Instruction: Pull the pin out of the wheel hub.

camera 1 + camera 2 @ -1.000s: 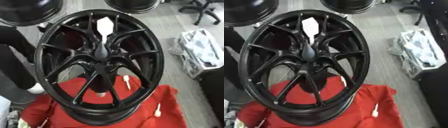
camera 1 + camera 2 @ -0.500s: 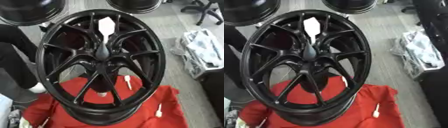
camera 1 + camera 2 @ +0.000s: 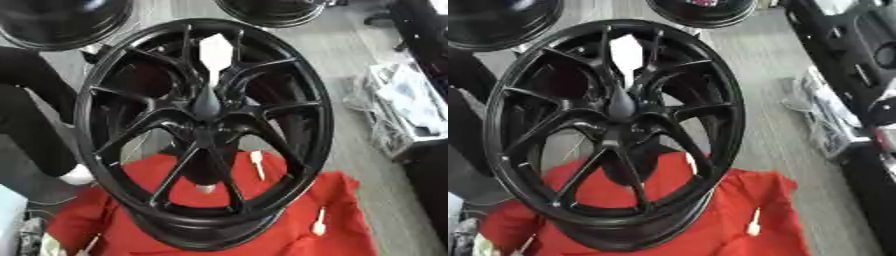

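Black wheel (image 3: 114, 145) fills the frame centre, white-headed pin (image 3: 213, 62) rising from its hub (image 3: 206, 116) toward upper centre; no hand visible, grasp untellable

You've got one big black wheel (image 3: 203, 135) front and center, sitting on one red cloth (image 3: 350, 210). One white-headed pin (image 3: 214, 57) is sticking up out of its hub. Loose white pins lying on the cloth: I count two clear ones, one seen through the spokes (image 3: 256, 163) and one off to the right (image 3: 319, 224), plus a pale sliver at the bottom left (image 3: 90, 243) that might be a third, can't tell. Behind, you've got two more dark wheels (image 3: 61, 22) (image 3: 271, 10) at the top edge.
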Robot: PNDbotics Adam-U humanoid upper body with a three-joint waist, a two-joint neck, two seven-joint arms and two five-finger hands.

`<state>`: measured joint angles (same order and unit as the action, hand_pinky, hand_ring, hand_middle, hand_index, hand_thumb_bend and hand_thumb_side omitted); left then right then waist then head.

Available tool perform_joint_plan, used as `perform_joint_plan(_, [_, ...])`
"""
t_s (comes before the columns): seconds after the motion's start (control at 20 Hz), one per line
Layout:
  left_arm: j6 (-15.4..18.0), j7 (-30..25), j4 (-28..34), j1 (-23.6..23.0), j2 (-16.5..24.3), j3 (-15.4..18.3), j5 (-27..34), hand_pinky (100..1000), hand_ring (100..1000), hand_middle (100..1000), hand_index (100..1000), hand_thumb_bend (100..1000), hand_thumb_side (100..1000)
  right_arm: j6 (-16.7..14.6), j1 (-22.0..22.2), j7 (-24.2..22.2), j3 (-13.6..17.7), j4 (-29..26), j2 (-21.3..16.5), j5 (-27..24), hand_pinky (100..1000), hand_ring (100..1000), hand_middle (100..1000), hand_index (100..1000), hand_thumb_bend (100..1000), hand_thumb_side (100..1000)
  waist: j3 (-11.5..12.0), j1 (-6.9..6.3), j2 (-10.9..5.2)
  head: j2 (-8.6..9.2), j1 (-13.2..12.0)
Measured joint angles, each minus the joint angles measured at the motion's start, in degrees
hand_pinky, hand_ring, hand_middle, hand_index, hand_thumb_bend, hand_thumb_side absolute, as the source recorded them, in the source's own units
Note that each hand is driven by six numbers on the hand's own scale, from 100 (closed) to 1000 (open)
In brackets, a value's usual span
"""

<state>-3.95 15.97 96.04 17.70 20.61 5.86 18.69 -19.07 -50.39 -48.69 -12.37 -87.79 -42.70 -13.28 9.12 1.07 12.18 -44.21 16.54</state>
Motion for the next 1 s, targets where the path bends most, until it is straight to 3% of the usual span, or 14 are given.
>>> perform_joint_plan(0.45, [0.08, 0.12, -0.01, -0.07, 0.0, 0.31, 0.0, 699, 712, 624, 679, 100, 749, -3.99, 0.58, 3.98, -2.76, 3.45, 3.0, 9.49, 1000, 860, 792, 973, 100, 341, -0.53, -0.03, -0.05, 0.0, -0.88])
perform_joint_plan(1.0, [0.08, 0.12, -0.03, -0.12, 0.0, 0.31, 0.0, 701, 712, 624, 679, 100, 750, -6.69, 0.99, 6.69, -3.98, 6.17, 4.35, 15.1, 1000, 863, 796, 978, 100, 353, -0.56, -0.17, -0.05, 0.0, -1.22])
